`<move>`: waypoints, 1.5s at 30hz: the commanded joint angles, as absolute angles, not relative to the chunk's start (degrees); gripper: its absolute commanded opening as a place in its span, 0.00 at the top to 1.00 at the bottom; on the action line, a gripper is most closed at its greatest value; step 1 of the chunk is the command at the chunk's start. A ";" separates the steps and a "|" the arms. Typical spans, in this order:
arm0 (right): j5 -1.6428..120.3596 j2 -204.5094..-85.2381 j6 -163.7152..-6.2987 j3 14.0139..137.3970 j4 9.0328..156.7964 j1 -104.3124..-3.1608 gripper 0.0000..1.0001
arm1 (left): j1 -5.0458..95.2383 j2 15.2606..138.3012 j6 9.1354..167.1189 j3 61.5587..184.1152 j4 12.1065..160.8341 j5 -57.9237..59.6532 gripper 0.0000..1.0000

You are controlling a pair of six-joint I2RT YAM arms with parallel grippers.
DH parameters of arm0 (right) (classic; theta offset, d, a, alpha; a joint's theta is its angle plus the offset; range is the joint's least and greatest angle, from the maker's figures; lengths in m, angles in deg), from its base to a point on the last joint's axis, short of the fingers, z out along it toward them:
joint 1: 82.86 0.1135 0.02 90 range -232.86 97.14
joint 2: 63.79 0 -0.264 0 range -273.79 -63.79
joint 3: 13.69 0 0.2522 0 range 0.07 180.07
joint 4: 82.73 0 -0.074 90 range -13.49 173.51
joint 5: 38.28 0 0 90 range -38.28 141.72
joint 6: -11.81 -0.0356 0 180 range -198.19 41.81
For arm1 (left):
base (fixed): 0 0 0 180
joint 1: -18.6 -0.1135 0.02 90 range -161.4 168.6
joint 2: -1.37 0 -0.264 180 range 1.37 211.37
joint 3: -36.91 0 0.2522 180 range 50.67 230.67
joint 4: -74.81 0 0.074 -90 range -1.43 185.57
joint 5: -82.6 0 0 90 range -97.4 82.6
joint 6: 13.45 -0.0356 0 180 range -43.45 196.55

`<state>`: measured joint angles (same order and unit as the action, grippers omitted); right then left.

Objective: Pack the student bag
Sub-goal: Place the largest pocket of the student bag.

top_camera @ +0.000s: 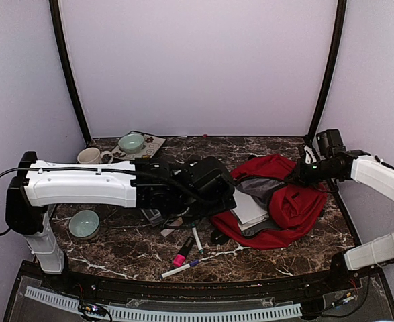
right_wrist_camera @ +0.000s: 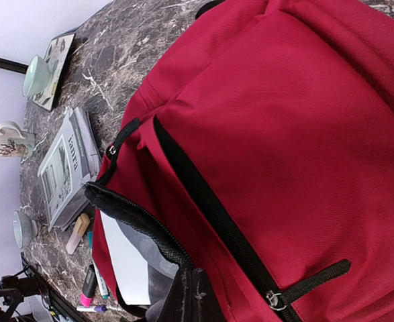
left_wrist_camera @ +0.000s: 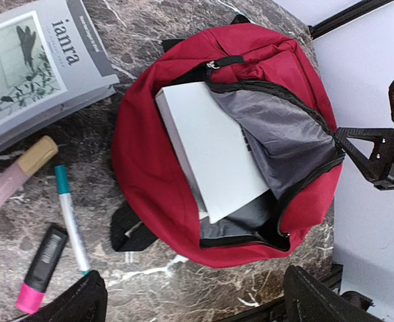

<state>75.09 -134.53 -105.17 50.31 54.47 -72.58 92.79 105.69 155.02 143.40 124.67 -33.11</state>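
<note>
The student bag (top_camera: 292,204) is a red backpack lying on the marble table, right of centre, with its main zip open. In the left wrist view the student bag (left_wrist_camera: 150,168) shows grey lining and a white book (left_wrist_camera: 210,147) lying in its mouth. My left gripper (left_wrist_camera: 197,305) hovers open over the bag's near edge with nothing between its fingers (left_wrist_camera: 79,302). My right gripper (right_wrist_camera: 197,285) is shut on the black zip rim (right_wrist_camera: 136,221) and holds it up. It appears as the right gripper (top_camera: 299,177) at the bag's right side in the top view.
A grey book (left_wrist_camera: 35,67), a pink tube with a gold cap (left_wrist_camera: 15,181), a teal marker (left_wrist_camera: 70,215) and a pink highlighter (left_wrist_camera: 41,270) lie left of the bag. A mug (top_camera: 89,155), a green bowl on a tray (top_camera: 131,142), another bowl (top_camera: 84,223) and a purple pen (top_camera: 180,268) are also on the table.
</note>
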 commanded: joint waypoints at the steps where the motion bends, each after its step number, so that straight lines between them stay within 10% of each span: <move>1: 73.63 -136.18 -105.08 51.38 57.28 -73.46 1.00 | 93.23 99.91 149.29 140.60 136.32 -37.71 0.05; 8: 70.24 -138.23 -105.24 52.60 58.99 -74.61 0.97 | 90.46 84.98 142.86 127.33 137.44 -42.21 0.01; 26: 65.80 -147.54 -107.74 71.63 48.98 -74.72 0.47 | 58.03 67.52 122.04 105.89 125.61 -16.06 0.01; 45: 68.76 -162.41 -104.32 81.36 63.27 -53.23 0.46 | 42.11 72.60 117.11 98.76 119.38 0.38 0.03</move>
<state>65.67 -156.24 -106.49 79.34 56.83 -55.40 44.01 71.22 118.72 99.35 120.89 -2.27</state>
